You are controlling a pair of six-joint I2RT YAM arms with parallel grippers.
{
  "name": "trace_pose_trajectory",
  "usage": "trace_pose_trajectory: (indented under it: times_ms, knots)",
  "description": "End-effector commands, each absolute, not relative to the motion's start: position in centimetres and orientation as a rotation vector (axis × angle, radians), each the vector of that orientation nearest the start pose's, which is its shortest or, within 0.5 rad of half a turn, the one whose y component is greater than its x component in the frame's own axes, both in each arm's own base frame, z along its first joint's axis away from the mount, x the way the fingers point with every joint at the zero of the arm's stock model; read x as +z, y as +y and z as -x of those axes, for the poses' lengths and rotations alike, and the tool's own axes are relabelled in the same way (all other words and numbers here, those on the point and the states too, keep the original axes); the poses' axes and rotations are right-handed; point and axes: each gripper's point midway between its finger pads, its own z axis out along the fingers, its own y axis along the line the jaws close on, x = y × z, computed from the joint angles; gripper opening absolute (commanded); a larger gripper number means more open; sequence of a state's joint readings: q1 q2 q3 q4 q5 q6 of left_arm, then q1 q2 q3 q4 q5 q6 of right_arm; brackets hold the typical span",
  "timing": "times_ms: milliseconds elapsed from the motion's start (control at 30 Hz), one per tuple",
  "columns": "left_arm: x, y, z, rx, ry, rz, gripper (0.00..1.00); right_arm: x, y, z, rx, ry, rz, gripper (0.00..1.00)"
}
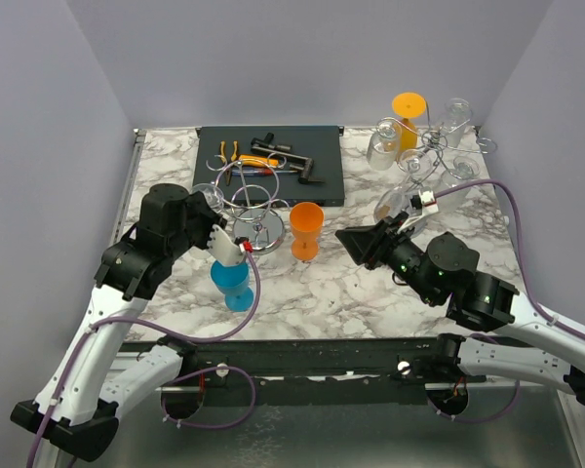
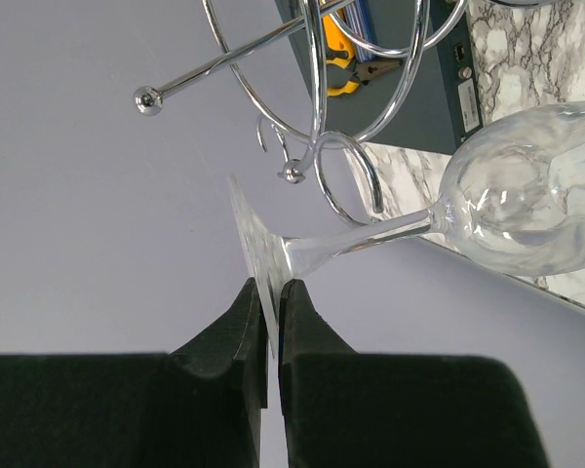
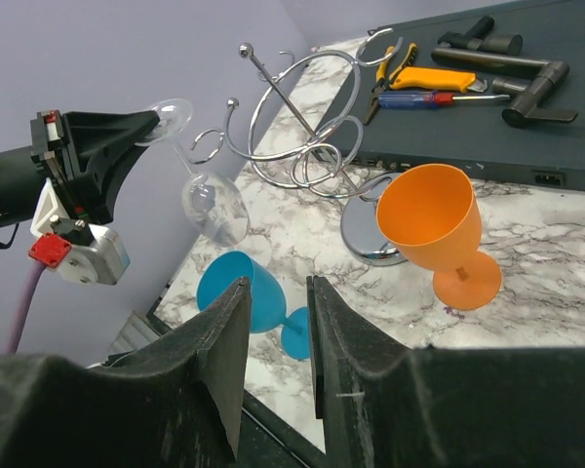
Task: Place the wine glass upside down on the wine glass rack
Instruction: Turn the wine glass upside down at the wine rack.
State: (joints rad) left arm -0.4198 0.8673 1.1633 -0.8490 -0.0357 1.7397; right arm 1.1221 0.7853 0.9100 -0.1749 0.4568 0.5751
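Top view, step: carrying. My left gripper (image 1: 204,202) is clenched on the wine glass (image 1: 213,196), just left of the wine glass rack (image 1: 254,201).
Left wrist, glass: the foot is pinched edge-on and the empty bowl lies sideways beside a rack hook.
Next move: I judge it needs the bowl tipped down and the stem slid into a hook.
Right wrist, right gripper (image 3: 273,292): released and empty, in front of the rack.
Cups: the orange goblet (image 3: 427,216) looks empty; I cannot see far enough into the blue goblet (image 3: 242,292) to tell.

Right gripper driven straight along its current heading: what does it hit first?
Probably the wine glass rack or the held wine glass, ahead of the right gripper's fingers in its wrist view. The orange cup sits off to the right. Depth is unclear.
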Motion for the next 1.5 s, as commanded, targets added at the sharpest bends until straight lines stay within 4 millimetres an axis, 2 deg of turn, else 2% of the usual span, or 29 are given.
trace_pose_trajectory:
  times_ms: [0, 667, 867, 1067, 1333, 1400, 1433, 1467]
  knots:
    - [33.1, -7.3, -28.7, 0.851, 1.037, -1.927, 0.0, 35.3, 24.8, -18.7, 0.92, 1.685, 0.063, 0.35]
    - [31.5, -8.7, -30.3, 0.829, 0.982, -1.971, 0.01, 35.2, 24.1, -18.7, 0.919, 1.676, 0.037, 0.33]
    - [30.6, -9.4, -30.3, 0.803, 0.927, -2.016, 0.09, 35.1, 24.0, -18.7, 0.918, 1.674, 0.032, 0.33]
    - [29.9, -9.3, -29.7, 0.788, 0.921, -2.057, 0.28, 35.2, 23.7, -18.7, 0.916, 1.667, 0.021, 0.32]
    - [29.9, -8.9, -29.0, 0.753, 0.953, -2.086, 0.44, 35.4, 23.6, -18.7, 0.918, 1.659, 0.017, 0.32]
    - [29.9, -8.8, -28.8, 0.75, 0.953, -2.096, 0.45, 35.5, 23.5, -18.7, 0.922, 1.655, 0.015, 0.32]
    - [29.8, -8.7, -28.7, 0.749, 0.953, -2.106, 0.52, 35.5, 23.5, -18.7, 0.922, 1.655, 0.014, 0.32]
    - [29.8, -8.7, -28.5, 0.747, 0.952, -2.11, 0.53, 35.5, 23.5, -18.7, 0.923, 1.654, 0.015, 0.32]
